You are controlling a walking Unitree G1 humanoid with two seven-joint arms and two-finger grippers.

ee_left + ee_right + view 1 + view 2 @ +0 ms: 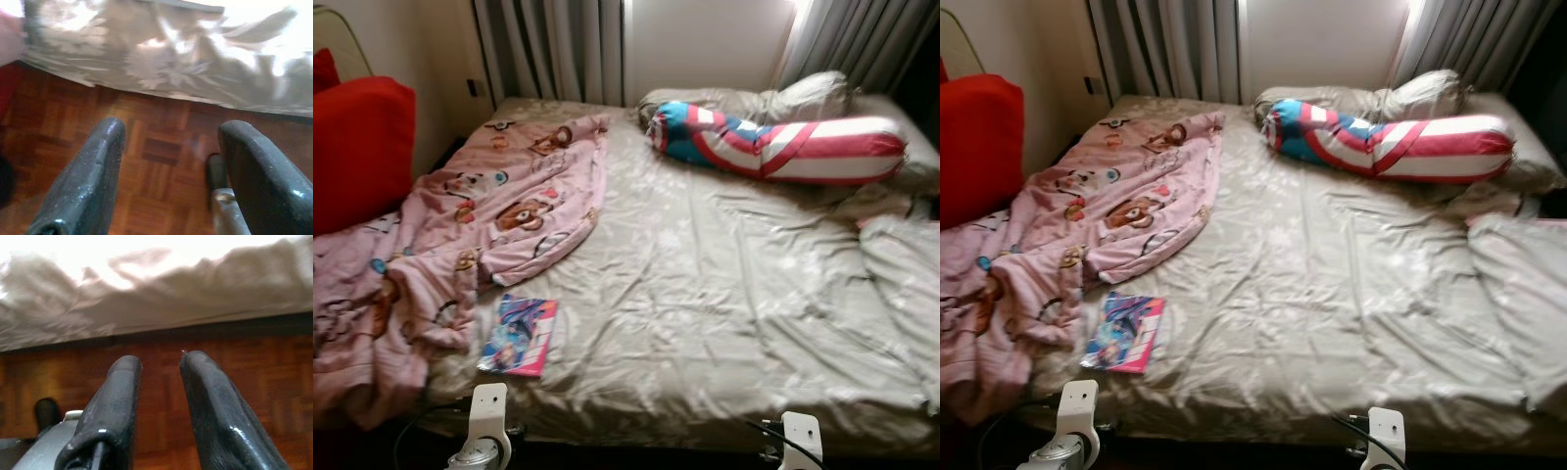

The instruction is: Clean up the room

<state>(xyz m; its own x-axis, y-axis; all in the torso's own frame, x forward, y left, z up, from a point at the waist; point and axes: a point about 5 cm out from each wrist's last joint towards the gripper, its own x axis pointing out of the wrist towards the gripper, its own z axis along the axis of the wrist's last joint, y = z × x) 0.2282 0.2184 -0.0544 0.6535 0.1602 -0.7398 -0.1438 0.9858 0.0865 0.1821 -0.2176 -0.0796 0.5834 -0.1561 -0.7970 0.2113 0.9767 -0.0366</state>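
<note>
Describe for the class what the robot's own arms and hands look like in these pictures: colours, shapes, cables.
Each hand has two long, rounded black fingers with a slightly glossy, speckled surface: left hand, right hand. Behind the fingers sits silver-grey metal. In the head views, white rounded wrist brackets with a slot show at the bottom edge, each with a thin black cable looping beside it.

The right gripper (159, 382), fingers slightly parted, hangs above parquet floor (274, 382) beside the bedsheet (195, 298).
</note>
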